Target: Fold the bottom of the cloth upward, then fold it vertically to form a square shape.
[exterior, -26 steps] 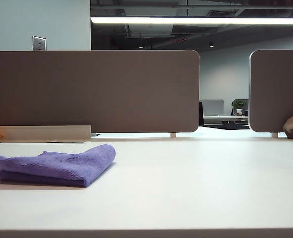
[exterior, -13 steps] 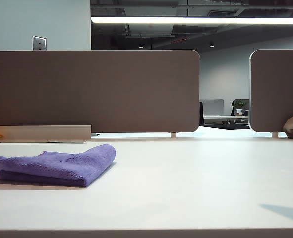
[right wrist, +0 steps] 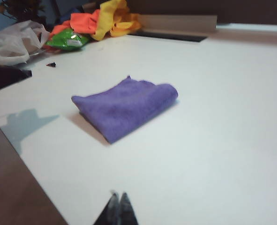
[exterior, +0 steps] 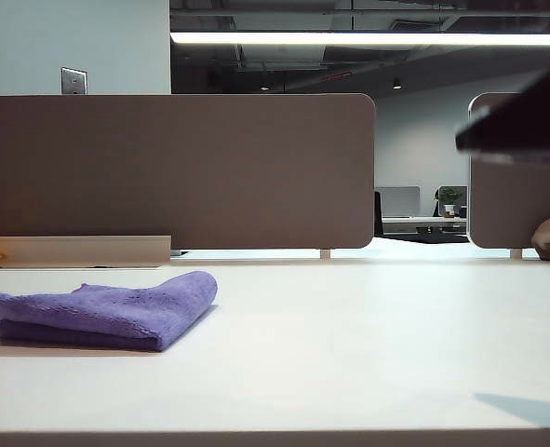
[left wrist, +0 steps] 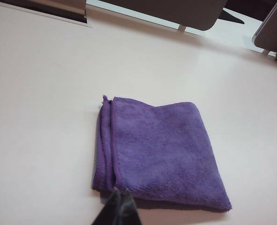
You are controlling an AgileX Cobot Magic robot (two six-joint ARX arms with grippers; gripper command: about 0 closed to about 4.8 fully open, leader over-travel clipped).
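The cloth (left wrist: 159,150) lies folded to a compact square on the desk (exterior: 349,354). Left gripper (left wrist: 118,206) hangs short of its near edge, closed and empty; right gripper (right wrist: 117,206), well apart, likewise closed. Risk: a low-passing gripper could snag and unfold the layers.

The folded fuzzy microfibre cloth (exterior: 107,312) is plain purple-violet with a darker stitched hem, lying on a flat off-white table (exterior: 349,345) before brown-grey partition panels (exterior: 177,168), with orange, yellow and green crumpled items (right wrist: 93,23) at the far edge.
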